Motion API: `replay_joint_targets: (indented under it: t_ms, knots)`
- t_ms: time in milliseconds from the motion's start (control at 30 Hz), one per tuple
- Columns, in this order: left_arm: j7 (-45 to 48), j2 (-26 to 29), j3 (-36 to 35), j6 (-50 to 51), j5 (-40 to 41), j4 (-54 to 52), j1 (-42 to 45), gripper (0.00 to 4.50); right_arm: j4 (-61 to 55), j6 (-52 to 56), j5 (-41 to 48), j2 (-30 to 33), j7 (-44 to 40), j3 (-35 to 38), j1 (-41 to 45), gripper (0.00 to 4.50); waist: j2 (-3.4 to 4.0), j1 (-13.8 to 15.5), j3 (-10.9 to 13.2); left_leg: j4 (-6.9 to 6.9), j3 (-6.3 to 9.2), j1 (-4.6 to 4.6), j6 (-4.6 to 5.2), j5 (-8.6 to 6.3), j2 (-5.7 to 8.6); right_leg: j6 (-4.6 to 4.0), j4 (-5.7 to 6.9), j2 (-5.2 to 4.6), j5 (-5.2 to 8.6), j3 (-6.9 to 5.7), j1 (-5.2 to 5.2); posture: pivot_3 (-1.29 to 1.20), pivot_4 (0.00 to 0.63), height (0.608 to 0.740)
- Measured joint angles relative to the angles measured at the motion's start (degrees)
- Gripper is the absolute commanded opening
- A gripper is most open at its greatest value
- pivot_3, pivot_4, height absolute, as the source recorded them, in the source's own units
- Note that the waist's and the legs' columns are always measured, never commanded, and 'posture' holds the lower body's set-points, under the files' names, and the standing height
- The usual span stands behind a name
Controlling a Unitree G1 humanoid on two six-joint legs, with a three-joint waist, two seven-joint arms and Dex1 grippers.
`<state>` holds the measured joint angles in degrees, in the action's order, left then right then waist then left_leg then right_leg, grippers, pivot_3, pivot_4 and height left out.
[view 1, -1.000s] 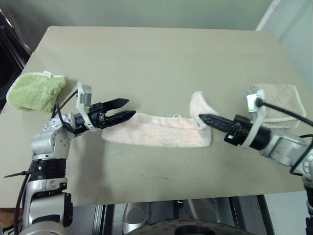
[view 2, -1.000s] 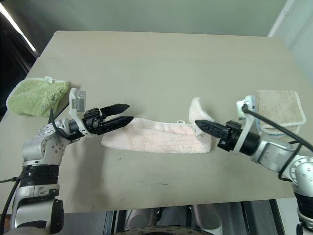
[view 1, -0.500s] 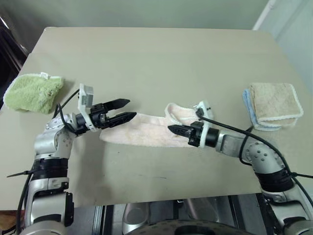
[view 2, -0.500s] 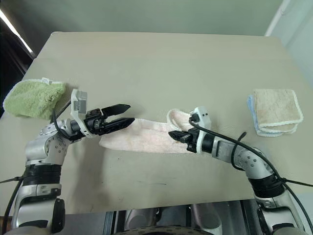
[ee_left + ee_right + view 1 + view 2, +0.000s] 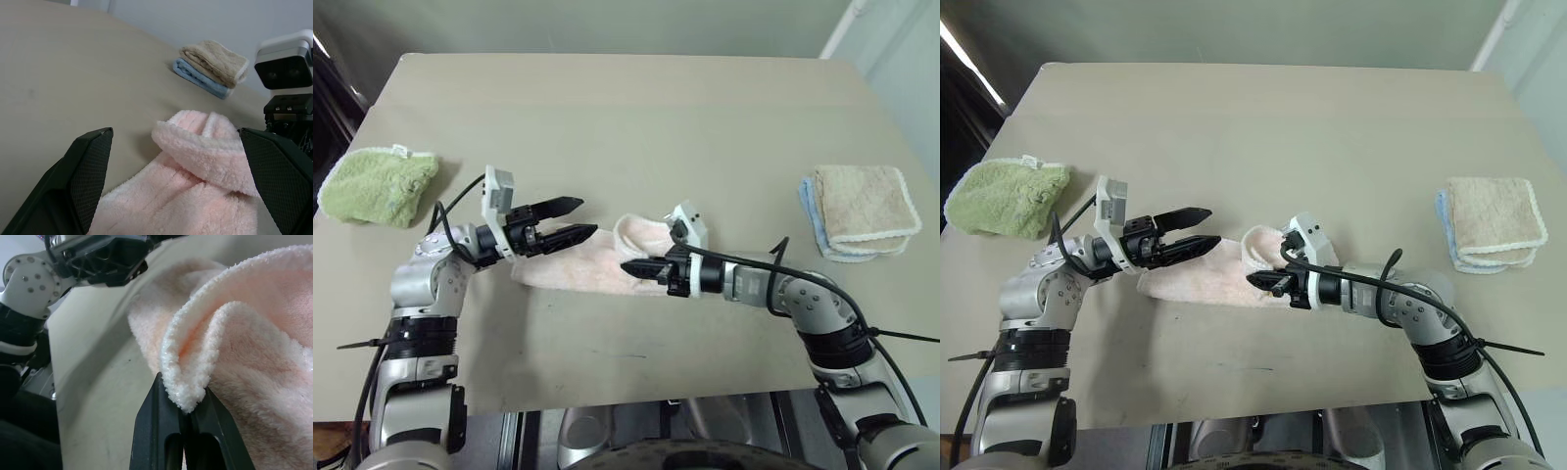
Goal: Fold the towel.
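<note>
- Pink terry-cloth towel (image 5: 578,269) lies along the middle of the beige table (image 5: 626,127), partly doubled over: its right end is lifted and curled back over the rest, forming a raised loop of cloth with a whitish edge.
- Right gripper (image 5: 628,267) has its two black fingers pinched tight on that folded-over edge; the right wrist view shows the fluffy hem squeezed between the closed fingertips (image 5: 161,421).
- Left gripper (image 5: 576,219) hovers over the towel's left end with its fingers spread wide and nothing between them; the left wrist view shows the cloth lying below the gap between the two fingers (image 5: 83,171).
- Both grippers point towards each other along the towel, a little apart.
- Lime-green fluffy towel (image 5: 377,186) sits bunched at the table's left edge, well apart from the pink one.
- Beige square cloth (image 5: 860,206) rests on a light-blue cloth (image 5: 815,227) near the table's right edge.
</note>
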<state>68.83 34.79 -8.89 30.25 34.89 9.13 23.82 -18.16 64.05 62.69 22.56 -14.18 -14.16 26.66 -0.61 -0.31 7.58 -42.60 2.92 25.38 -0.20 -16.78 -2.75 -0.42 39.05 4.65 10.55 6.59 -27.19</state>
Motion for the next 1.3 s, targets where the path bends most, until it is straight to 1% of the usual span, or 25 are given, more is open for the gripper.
replay_joint_targets:
  t_ms: [300,333,400,567,700,733,767,933,1000,1067,1167,1300]
  knots:
    - [-1.43,0.02,0.00,2.33,0.63,-2.13,0.39,4.50,0.71,2.62,-1.71,-1.68,-0.67,0.88,-0.01,0.04,0.00,0.00,0.00,0.04,0.00,0.00,-0.03,0.03,-0.02,-0.02,0.03,0.01,-0.02,0.00,-0.02,0.00,0.150,0.703]
    - [-1.55,0.02,0.02,2.45,0.69,-2.19,0.64,4.50,0.72,2.67,-2.02,-1.82,-0.94,0.93,-0.01,0.46,0.00,0.00,0.00,0.04,0.00,0.00,-0.04,0.04,-0.01,-0.02,0.03,0.01,-0.02,0.00,-0.02,0.00,0.150,0.703]
    - [-1.79,0.01,0.06,2.69,0.85,-2.42,1.21,4.50,0.71,2.62,-2.79,-2.25,-1.49,1.04,-0.01,0.90,0.00,0.00,0.00,0.04,0.00,0.00,-0.04,0.03,-0.01,-0.02,0.03,0.00,-0.02,0.00,-0.02,0.00,0.150,0.703]
    - [-2.05,0.01,0.31,3.22,0.95,-2.50,2.06,4.50,0.48,2.54,-4.50,-2.26,-2.96,1.57,-0.11,2.69,0.00,0.01,0.00,0.06,-0.01,0.01,-0.04,0.04,-0.01,-0.01,0.02,0.00,-0.02,0.00,-0.02,0.00,0.150,0.703]
    - [-2.48,-0.20,0.82,3.37,0.97,-2.52,2.18,4.50,-1.42,2.40,-3.90,-2.26,-4.14,4.35,-0.26,4.01,0.00,0.04,0.00,0.12,-0.01,0.01,-0.09,0.07,-0.01,0.00,0.02,0.00,-0.02,0.00,-0.03,0.00,0.150,0.703]
    - [-2.65,-0.28,0.83,3.42,1.00,-2.53,2.22,4.50,-2.07,2.19,-3.80,-2.25,-4.23,5.23,-0.26,4.31,0.00,0.05,0.00,0.15,-0.02,0.00,-0.12,0.09,-0.01,0.00,0.02,0.00,-0.02,0.00,-0.04,0.00,0.150,0.703]
    - [-2.82,-0.43,0.84,3.50,1.09,-2.55,2.39,4.50,-2.97,1.86,-3.12,-2.28,-4.37,6.65,-0.28,4.45,0.00,0.06,0.00,0.16,-0.02,0.01,-0.14,0.11,-0.01,0.00,0.02,0.00,-0.02,0.00,-0.04,0.00,0.150,0.703]
    - [-3.24,-1.47,0.93,3.70,1.46,-2.82,3.82,4.50,-9.73,-2.08,3.62,-3.43,-4.78,14.76,0.09,4.45,-0.01,0.15,-0.01,0.27,-0.04,-0.01,-0.16,0.19,-0.01,0.07,0.02,0.00,-0.06,0.00,-0.04,0.00,0.150,0.703]
    - [-2.91,-2.11,0.98,4.09,2.45,-3.71,4.35,4.50,-11.01,-4.03,4.21,-2.83,-4.97,16.78,-0.23,4.06,-0.02,0.16,-0.01,0.27,-0.03,-0.01,-0.16,0.20,-0.01,0.11,0.00,0.00,-0.08,0.00,-0.03,0.00,0.150,0.703]
    - [-1.52,-2.23,1.08,5.07,4.08,-4.76,4.52,4.50,-11.34,-5.72,4.50,-1.26,-5.89,18.54,-2.56,3.52,-0.02,0.28,-0.01,0.27,-0.03,-0.01,-0.16,0.20,-0.01,0.24,-0.01,-0.03,-0.13,0.00,-0.01,0.00,0.150,0.703]
    - [1.88,-1.47,1.82,6.20,5.72,-5.24,4.43,4.50,-11.34,-7.94,3.39,0.30,-7.33,19.76,-6.79,2.42,-0.02,0.28,-0.01,0.31,-0.05,-0.02,-0.19,0.22,-0.01,0.38,-0.01,-0.03,-0.18,0.01,-0.02,0.00,0.150,0.703]
    - [5.13,0.50,4.10,6.21,5.63,-5.83,4.01,4.50,-9.88,-11.50,0.31,0.20,-7.94,19.79,-9.65,1.04,-0.02,0.13,-0.01,0.37,-0.04,-0.10,-0.19,0.24,-0.02,0.39,0.00,-0.01,-0.24,0.01,0.00,0.00,0.150,0.703]
